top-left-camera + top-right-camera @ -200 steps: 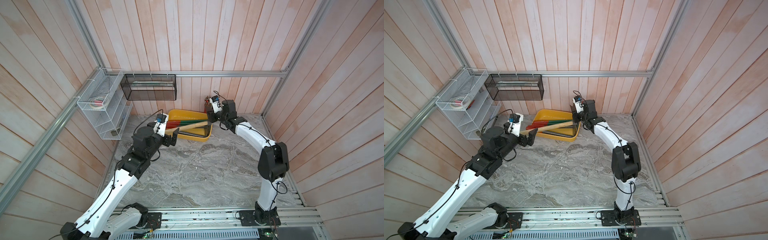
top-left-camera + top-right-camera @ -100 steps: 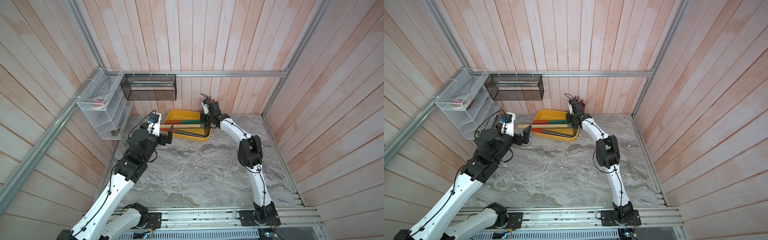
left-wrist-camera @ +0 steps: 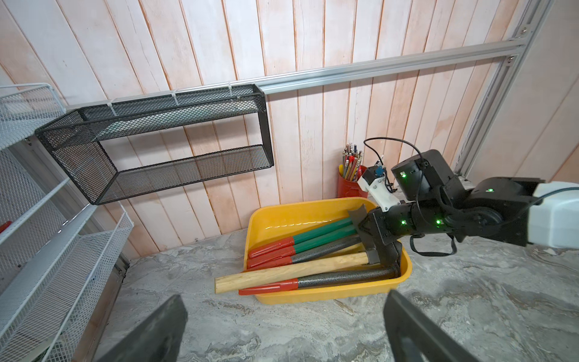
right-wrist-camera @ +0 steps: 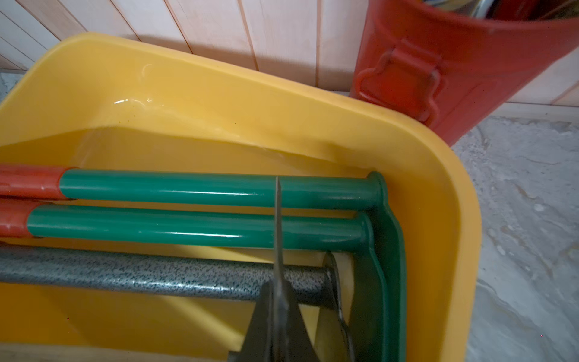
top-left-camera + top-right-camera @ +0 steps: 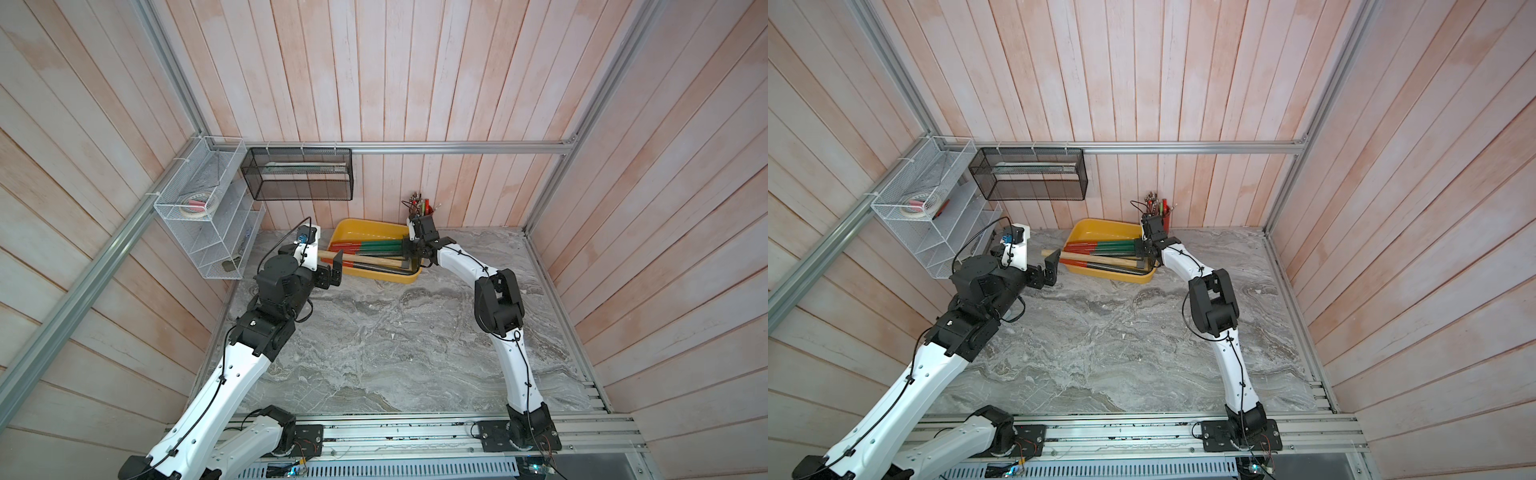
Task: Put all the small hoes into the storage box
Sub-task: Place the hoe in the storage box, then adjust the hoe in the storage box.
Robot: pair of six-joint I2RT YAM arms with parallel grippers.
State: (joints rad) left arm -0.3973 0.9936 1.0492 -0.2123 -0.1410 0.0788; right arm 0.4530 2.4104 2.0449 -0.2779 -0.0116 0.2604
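Note:
The yellow storage box [image 5: 365, 226] [image 5: 1100, 224] [image 3: 313, 205] stands against the back wall. The small hoe [image 5: 365, 262] [image 5: 1100, 262] [image 3: 291, 269], wooden-handled, lies across the other tools inside. Its handle end pokes out over the box's left rim. My right gripper [image 5: 409, 253] [image 5: 1142, 254] [image 3: 372, 238] [image 4: 277, 282] is at the head end, shut on the hoe's thin blade, which shows edge-on between its jaws. My left gripper [image 5: 330, 270] [image 5: 1050, 266] [image 3: 283, 305] stands wide open and empty, high above the table.
Several tools with green [image 4: 188, 188] and speckled grey [image 3: 341, 277] shafts and red grips fill the box. A red tin of pencils [image 5: 419, 208] [image 4: 438, 78] stands behind its right corner. A black mesh basket [image 5: 299, 174] and a white wire rack [image 5: 203, 224] hang at the back left.
My right arm has lowered the hoe's head end into the box. The left gripper has drawn back from the handle toward the left.

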